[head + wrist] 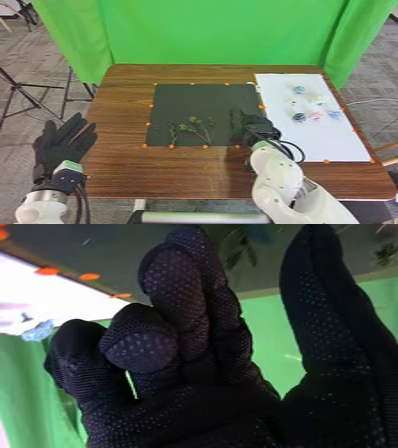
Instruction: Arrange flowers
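My right hand (pixel 254 124) is over the right edge of the black mat (pixel 182 97), close to the white board (pixel 311 142). Green stems with leaves (pixel 195 126) lie on the mat's lower half, left of that hand. On the board are a dark teal flower (pixel 298 117), a light blue one (pixel 335 114) and several pale ones (pixel 317 100). In the right wrist view, a gap separates the thumb of my right hand (pixel 178 409) from its fingers, some bent and others nearly straight; leaves (pixel 238 249) lie beyond them. My left hand (pixel 64 142) is open, palm flat, beside the table's left edge.
Small orange markers (pixel 205 146) line the mat and the board on the brown table (pixel 124 170). A green curtain (pixel 222 35) hangs behind the table. A black tripod (pixel 31 92) stands on the floor at the left.
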